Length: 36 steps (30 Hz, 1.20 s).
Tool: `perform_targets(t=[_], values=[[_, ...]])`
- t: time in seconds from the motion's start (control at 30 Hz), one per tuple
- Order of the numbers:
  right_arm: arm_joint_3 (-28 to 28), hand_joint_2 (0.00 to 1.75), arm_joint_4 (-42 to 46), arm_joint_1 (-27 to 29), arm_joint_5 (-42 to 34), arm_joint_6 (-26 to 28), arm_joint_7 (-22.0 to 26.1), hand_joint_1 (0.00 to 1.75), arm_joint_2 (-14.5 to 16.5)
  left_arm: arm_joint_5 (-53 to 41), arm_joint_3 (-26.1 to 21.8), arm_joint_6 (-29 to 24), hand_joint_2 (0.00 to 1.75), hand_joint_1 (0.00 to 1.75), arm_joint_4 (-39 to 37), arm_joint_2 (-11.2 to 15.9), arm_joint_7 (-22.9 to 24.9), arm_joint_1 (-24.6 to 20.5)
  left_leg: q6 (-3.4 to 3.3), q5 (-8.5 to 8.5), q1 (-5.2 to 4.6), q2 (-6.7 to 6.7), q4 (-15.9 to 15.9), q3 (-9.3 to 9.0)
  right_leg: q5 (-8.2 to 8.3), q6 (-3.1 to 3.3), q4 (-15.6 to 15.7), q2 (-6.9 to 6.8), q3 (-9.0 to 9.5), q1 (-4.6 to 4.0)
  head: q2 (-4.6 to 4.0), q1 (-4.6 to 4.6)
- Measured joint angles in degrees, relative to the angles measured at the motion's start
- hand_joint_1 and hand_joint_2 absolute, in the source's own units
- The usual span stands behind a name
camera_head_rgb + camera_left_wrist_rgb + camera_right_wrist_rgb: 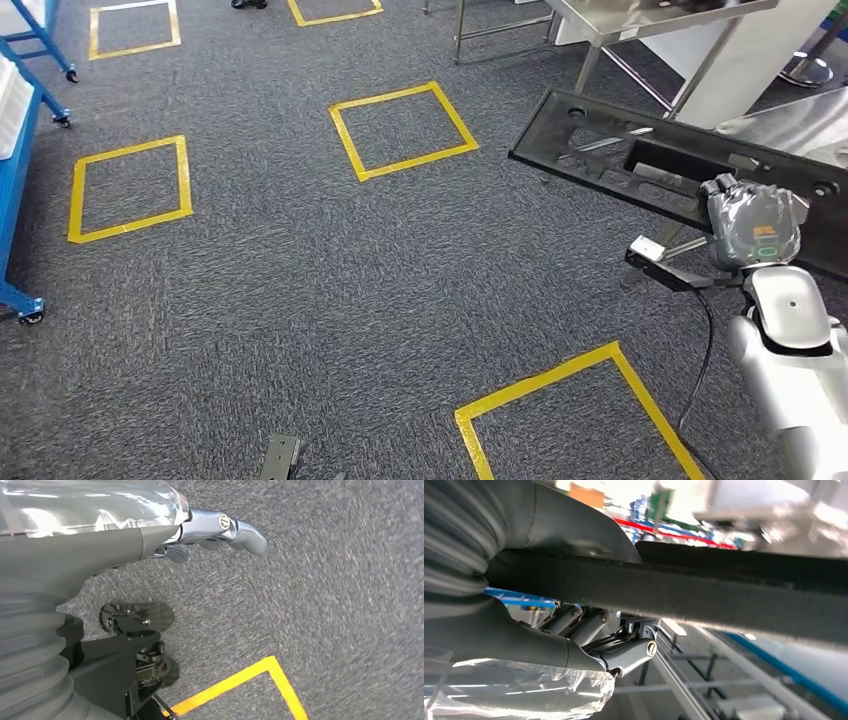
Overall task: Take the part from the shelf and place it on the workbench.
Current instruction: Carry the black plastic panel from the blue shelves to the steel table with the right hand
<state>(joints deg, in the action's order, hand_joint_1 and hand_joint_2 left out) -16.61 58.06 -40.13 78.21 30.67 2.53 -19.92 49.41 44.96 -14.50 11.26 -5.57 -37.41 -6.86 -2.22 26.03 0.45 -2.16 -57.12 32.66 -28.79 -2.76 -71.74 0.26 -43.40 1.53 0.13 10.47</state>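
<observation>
Head view, left to right. A blue shelf frame on castors is standing along the left edge of the grey carpet floor. Yellow tape squares are marking the carpet, with one more outline lying near the bottom right. A small dark object is lying at the lower edge of the picture; what it is cannot be told.

At upper right, a metal desk on slender legs is standing beside a white panel. In front of it, the part, a long flat black panel with cut-outs and holes, is hanging in the air above the carpet, tilted down toward the right. The right hand, wrapped in clear film, is gripping the part near its right end; in the right wrist view the fingers are curling under the part's dark edge.

In the left wrist view, the left hand is hanging over the carpet with nothing in it, its fingers held loosely apart.
</observation>
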Motion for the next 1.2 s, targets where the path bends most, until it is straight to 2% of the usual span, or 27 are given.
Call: perform_targets(t=[0.03, 0.07, 0.13, 0.17, 0.23, 0.27, 0.33, 0.37, 0.43, 0.47, 0.5, 0.57, 0.63, 0.67, 0.7, 0.73, 0.77, 0.83, 0.9, 0.93, 0.97, 1.0, 1.03, 1.07, 1.13, 1.17, 1.2], values=[[-0.04, 1.75, -0.01, 0.87, 0.63, 0.29, -0.53, 1.75, -0.15, -0.01, 0.0, 0.04, 1.75, 0.0, -0.01, 0.01, 0.07, 0.0, 0.16, 0.26, 0.0, -0.74, -0.08, -0.19, 1.91, -0.08, 3.18, -0.75, 1.55, 0.09, -0.01, -0.01], [-0.07, 1.75, 0.0, 1.44, 1.1, 0.45, -0.94, 1.75, -0.23, -0.02, 0.0, 0.09, 1.75, 0.0, -0.01, 0.03, 0.13, 0.01, 0.39, 0.56, -0.09, -1.47, -0.17, -0.38, 3.52, -0.11, 7.02, -2.41, 3.4, -0.03, -0.01, -0.01], [-0.07, 1.75, 0.07, 1.78, 1.49, 0.53, -1.45, 1.75, -0.38, -0.03, 0.0, 0.24, 1.75, 0.0, -0.01, 0.06, 0.16, 0.02, 1.03, 1.24, -0.56, -3.0, -0.51, -0.63, 5.27, 0.51, 12.46, -4.88, 5.91, -0.62, -0.01, 0.02], [-0.07, 1.75, 0.1, 1.75, 1.32, 0.39, -1.42, 1.75, -0.53, -0.04, 0.0, 0.34, 1.75, 0.0, -0.01, 0.08, 0.16, 0.04, 1.35, 1.53, -0.8, -3.76, -0.58, -0.76, 5.18, 0.93, 13.21, -5.22, 6.13, -0.94, 0.0, 0.04], [-0.06, 1.75, 0.16, 1.69, 0.08, -0.34, -0.68, 1.75, -1.23, -0.06, 0.0, 0.59, 1.75, 0.0, -0.01, 0.1, 0.12, 0.04, 1.97, 2.09, -0.97, -5.18, -0.56, -1.09, 5.14, 1.82, 13.28, -3.52, 6.07, -1.0, 0.0, 0.08], [-0.05, 1.75, 0.15, 1.61, -0.97, -0.8, -0.02, 1.75, -1.62, -0.07, 0.0, 0.66, 1.75, 0.0, -0.01, 0.1, 0.07, -0.03, 2.3, 2.6, -0.83, -4.74, -0.94, -1.17, 5.13, 2.16, 13.37, -2.74, 6.17, -0.9, 0.0, 0.08], [-0.03, 1.75, -0.03, 1.2, -3.26, -1.55, 1.28, 1.75, -2.16, -0.06, 0.0, 0.7, 1.75, 0.0, -0.01, 0.1, -0.08, -0.14, 2.75, 4.93, -0.47, -2.0, -4.66, 0.24, 5.14, 2.95, 13.58, -1.32, 6.46, -0.62, 0.0, 0.08], [-0.03, 1.75, -0.17, 1.01, -4.33, -1.85, 1.82, 1.75, -2.1, -0.06, 0.0, 0.69, 1.75, 0.0, -0.02, 0.1, -0.13, -0.1, 2.82, 6.58, -0.3, -0.22, -8.21, 1.81, 5.09, 3.23, 13.58, -0.58, 6.52, -0.65, 0.0, 0.08], [-0.09, 1.75, -0.85, 1.1, -5.63, -2.25, 2.56, 1.75, -1.59, -0.78, 0.02, 0.06, 1.75, 0.0, -0.03, 0.1, -0.32, 0.04, 2.84, 9.01, -0.22, 1.26, -15.57, 5.76, 5.03, 3.54, 13.52, 1.14, 6.57, -0.77, 0.01, 0.08], [-0.22, 1.75, -1.36, 1.36, -5.74, -2.29, 2.65, 1.75, -1.17, -1.43, 0.07, -0.47, 1.75, 0.0, -0.03, 0.11, -0.41, 0.01, 2.79, 8.84, -0.22, 1.51, -17.2, 6.97, 5.01, 3.55, 13.44, 2.08, 6.59, -0.82, 0.0, 0.08], [-0.44, 1.75, -1.98, 1.63, -5.59, -2.19, 2.56, 1.75, -0.73, -2.19, 0.17, -1.04, 1.75, 0.0, -0.04, 0.12, -0.48, -0.13, 2.7, 7.56, -0.22, 1.69, -16.66, 7.22, 4.99, 3.53, 13.33, 2.99, 6.6, -0.84, 0.0, 0.08], [-1.05, 1.75, -3.27, 1.95, -5.08, -1.73, 2.07, 1.75, 0.19, -3.04, 0.51, -1.71, 1.75, 0.0, -0.04, 0.18, -0.32, -0.55, 2.32, 3.12, -0.17, 3.01, -10.21, 5.15, 4.89, 3.41, 13.06, 4.7, 6.58, -0.79, 0.0, 0.08], [-1.64, 1.75, -4.54, 1.87, -4.5, -0.91, 1.57, 1.75, 1.06, -3.24, 0.88, -2.12, 1.75, 0.0, -0.05, 0.29, 0.15, -0.82, 1.88, 0.54, 0.08, 5.35, -3.92, 2.71, 4.81, 2.98, 12.75, 6.24, 6.31, -0.76, 0.01, 0.08], [-1.93, 1.75, -5.19, 1.75, -4.13, -0.45, 1.37, 1.75, 1.49, -3.22, 1.02, -2.25, 1.75, 0.0, -0.05, 0.33, 0.43, -0.85, 1.68, 0.32, 0.11, 6.01, -2.57, 2.14, 4.86, 2.64, 12.73, 6.91, 6.14, -0.63, 0.01, 0.08], [-2.26, 1.75, -5.9, 1.6, -3.78, -0.04, 1.22, 1.75, 1.85, -3.18, 1.1, -2.26, 1.75, 0.0, -0.05, 0.37, 0.66, -0.86, 1.46, 0.44, 0.04, 5.9, -2.17, 1.88, 4.99, 2.21, 12.79, 7.6, 5.98, -0.51, 0.0, 0.08], [-2.59, 1.75, -6.59, 1.44, -3.53, 0.21, 1.12, 1.75, 2.17, -3.12, 1.15, -2.18, 1.75, 0.0, -0.05, 0.4, 0.83, -0.87, 1.16, 0.3, -0.03, 5.25, -1.97, 1.74, 5.19, 1.76, 13.01, 8.28, 5.91, -0.38, 0.0, 0.08], [-2.91, 1.75, -7.37, 1.28, -3.36, 0.36, 1.08, 1.75, 2.43, -3.05, 1.15, -2.04, 1.75, 0.0, -0.05, 0.42, 0.99, -0.89, 0.78, 0.06, -0.02, 4.57, -1.56, 1.54, 5.23, 1.41, 13.14, 8.25, 5.88, -0.3, 0.0, 0.07], [-3.38, 1.75, -8.78, 0.43, -3.31, 0.53, 1.08, 1.75, 2.77, -3.0, 1.14, -1.81, 1.75, 0.0, -0.07, 0.45, 1.21, -0.75, 0.13, -0.5, 0.2, 3.27, -0.57, 1.15, 3.93, 0.86, 11.39, 5.23, 4.94, -0.53, 0.0, 0.03], [-3.7, 1.75, -10.04, -0.83, -3.46, 0.7, 1.12, 1.75, 3.21, -2.97, 1.14, -1.68, 1.75, 0.0, -0.09, 0.46, 1.45, -0.24, -0.1, -0.68, 0.2, 1.96, -0.16, 0.98, 0.65, 0.49, 5.27, 1.22, 2.0, -0.59, 0.0, 0.0], [-3.86, 1.75, -10.66, -1.36, -3.56, 0.74, 1.17, 1.75, 3.46, -2.96, 1.14, -1.66, 1.75, 0.0, -0.1, 0.47, 1.57, 0.03, -0.11, -0.63, 0.18, 1.23, -0.16, 0.97, -0.81, 0.29, 1.53, 0.44, 0.18, -0.46, 0.01, 0.01], [-4.02, 1.75, -11.23, -1.7, -3.66, 0.77, 1.22, 1.75, 3.66, -2.95, 1.14, -1.66, 1.75, 0.0, -0.12, 0.48, 1.67, 0.25, -0.09, -0.53, 0.18, 0.51, -0.18, 0.93, -1.46, 0.11, -1.12, 0.09, -1.11, -0.31, 0.01, 0.01], [-4.17, 1.75, -11.74, -1.91, -3.73, 0.78, 1.27, 1.75, 3.81, -2.93, 1.14, -1.67, 1.75, 0.0, -0.13, 0.48, 1.74, 0.38, -0.03, -0.4, 0.19, -0.18, -0.21, 0.86, -1.1, -0.02, -1.87, -0.12, -1.46, -0.16, 0.01, 0.01], [-4.29, 1.75, -12.17, -2.1, -3.77, 0.78, 1.3, 1.75, 3.92, -2.94, 1.14, -1.68, 1.75, 0.0, -0.14, 0.48, 1.78, 0.45, 0.07, -0.24, 0.19, -0.83, -0.26, 0.75, 0.21, -0.1, -0.38, -0.44, -0.68, -0.06, 0.01, 0.01], [-4.39, 1.75, -12.5, -2.31, -3.8, 0.78, 1.31, 1.75, 4.01, -2.95, 1.14, -1.68, 1.75, 0.0, -0.14, 0.48, 1.78, 0.48, 0.23, -0.03, 0.19, -1.41, -0.33, 0.57, 2.09, -0.09, 2.98, -1.23, 1.1, -0.04, 0.01, 0.0], [-4.55, 1.75, -12.94, -2.98, -3.87, 0.8, 1.35, 1.75, 4.26, -2.95, 1.14, -1.69, 1.75, 0.0, -0.14, 0.49, 1.78, 0.5, 0.78, 0.53, -0.14, -2.55, -0.55, 0.17, 4.78, 0.29, 10.31, -4.25, 4.91, -0.49, 0.01, 0.01], [-4.63, 1.75, -13.13, -3.33, -3.92, 0.8, 1.36, 1.75, 4.41, -2.95, 1.14, -1.69, 1.75, 0.0, -0.14, 0.5, 1.79, 0.52, 1.1, 0.81, -0.38, -3.15, -0.62, -0.04, 5.26, 0.68, 12.43, -5.25, 5.96, -0.78, 0.01, 0.02], [-4.7, 1.75, -13.31, -3.59, -3.97, 0.8, 1.37, 1.75, 4.54, -2.95, 1.14, -1.7, 1.75, 0.0, -0.14, 0.52, 1.79, 0.54, 1.44, 1.08, -0.62, -3.81, -0.64, -0.24, 5.19, 1.09, 13.31, -5.55, 6.32, -1.07, 0.0, 0.03]])
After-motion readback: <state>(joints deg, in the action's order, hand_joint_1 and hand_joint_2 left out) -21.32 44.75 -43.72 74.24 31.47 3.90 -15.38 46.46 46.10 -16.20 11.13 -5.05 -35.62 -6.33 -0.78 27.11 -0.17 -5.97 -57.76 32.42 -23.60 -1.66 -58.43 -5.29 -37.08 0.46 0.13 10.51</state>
